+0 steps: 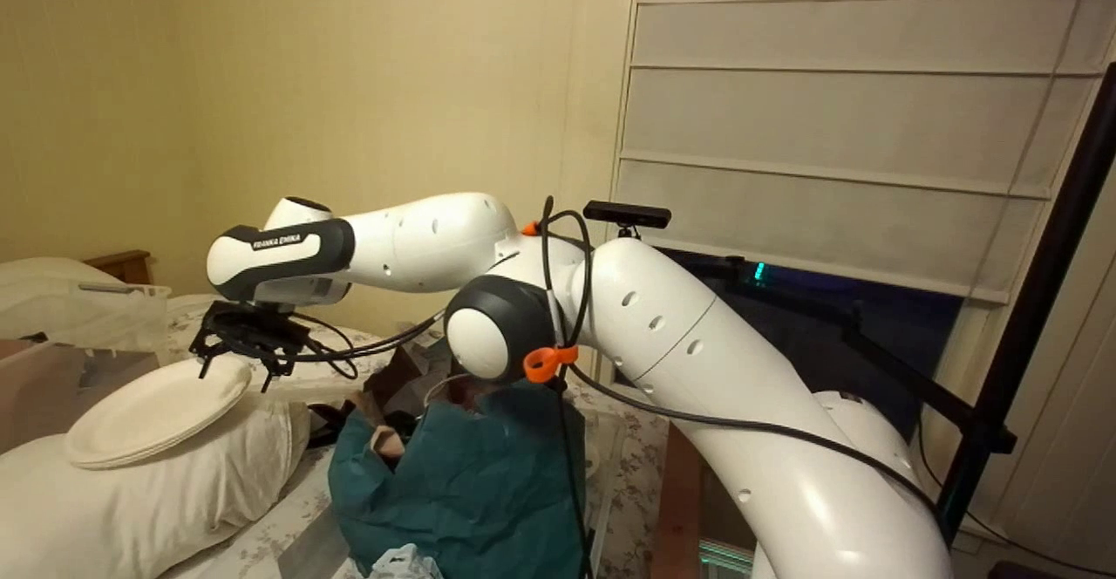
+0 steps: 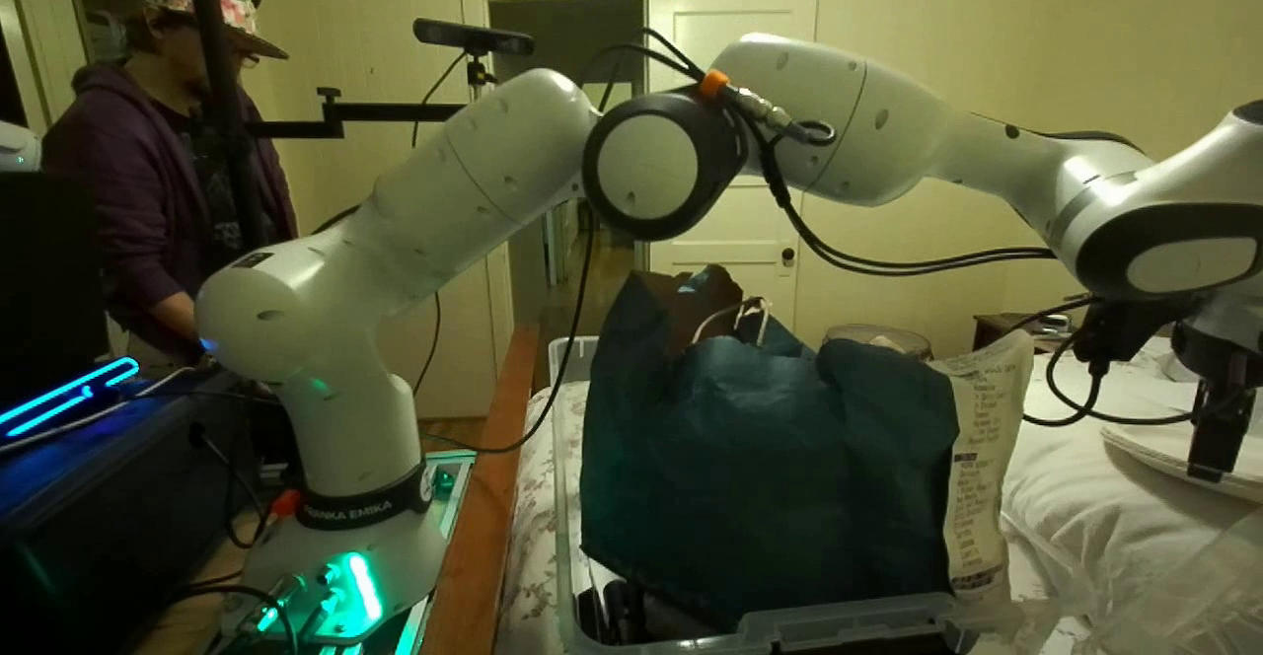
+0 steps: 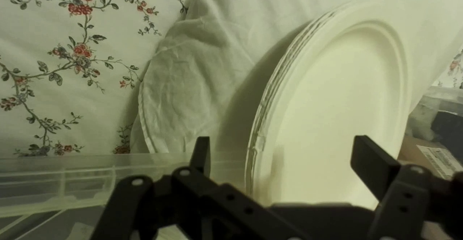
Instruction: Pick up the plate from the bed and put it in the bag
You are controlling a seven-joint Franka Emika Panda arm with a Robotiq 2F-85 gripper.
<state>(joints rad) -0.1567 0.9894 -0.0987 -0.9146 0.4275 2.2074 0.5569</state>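
Wrist view gives the hand (image 3: pixel 281 138) spread wide near the rim of the plate (image 3: pixel 336 117), top of a stack (image 3: pixel 270 96) lying tilted on a white pillow (image 1: pixel 200 500) on the bed (image 3: pixel 32 52) (table here); touching or not, can't tell. Barcode label (image 3: pixel 439 160) shows only there. Teal bag (image 1: pixel 479 474) in both exterior views only, slumped, standing between the stack and the table's wooden edge (image 2: pixel 493 497). Person (image 2: pixel 148 181) shows in an exterior view only; so does the window blind (image 1: pixel 846 117). Arm (image 2: pixel 651 164): base just beside that edge, elbow raised above the bag, forearm reaching out roughly level, wrist bent, hand pointing down over the stack's end.
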